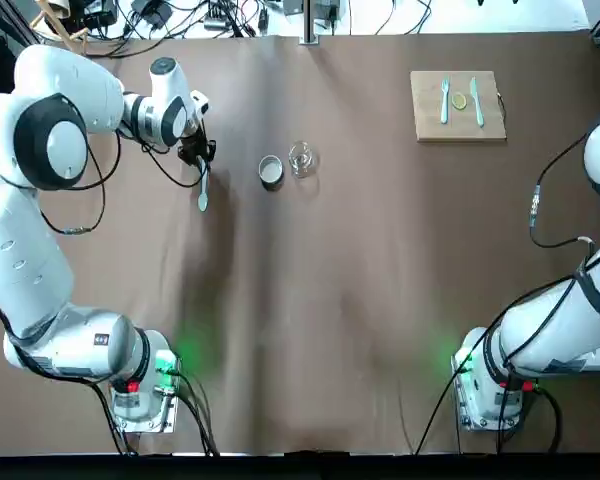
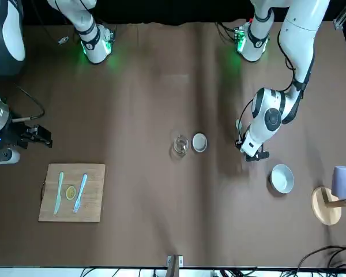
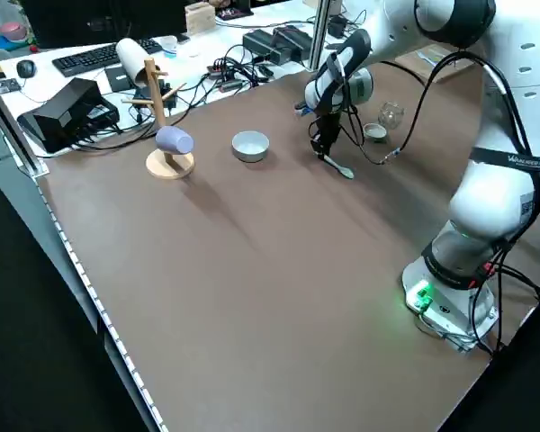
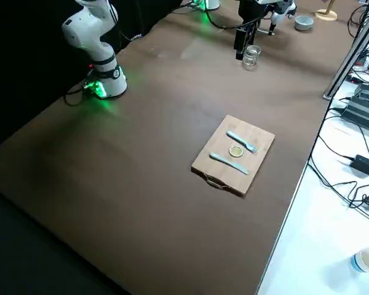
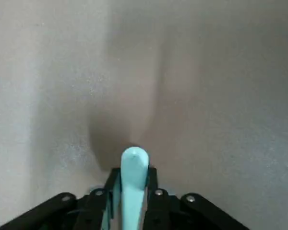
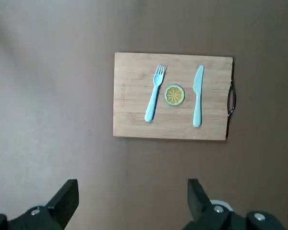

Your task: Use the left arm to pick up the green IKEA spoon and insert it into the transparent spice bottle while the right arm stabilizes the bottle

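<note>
Mint-green plastic shows between the left hand's [image 5: 133,203] fingers, which pinch the green IKEA spoon [image 1: 202,188] by its handle, the bowl hanging below the hand near the table [image 1: 360,300]. The transparent spice bottle [image 1: 302,158] stands well off to that hand's side, just past a small metal tin [image 1: 270,170]. The right hand [image 6: 132,201], spread wide, hovers above a wooden board [image 6: 129,120], far from the bottle. Best to steady the bottle before lowering the spoon.

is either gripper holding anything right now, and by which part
The left gripper is shut on the small pale mint-green plastic spoon, gripping its slim handle; its bowl points down toward the table. The right gripper is open and holds nothing.
</note>
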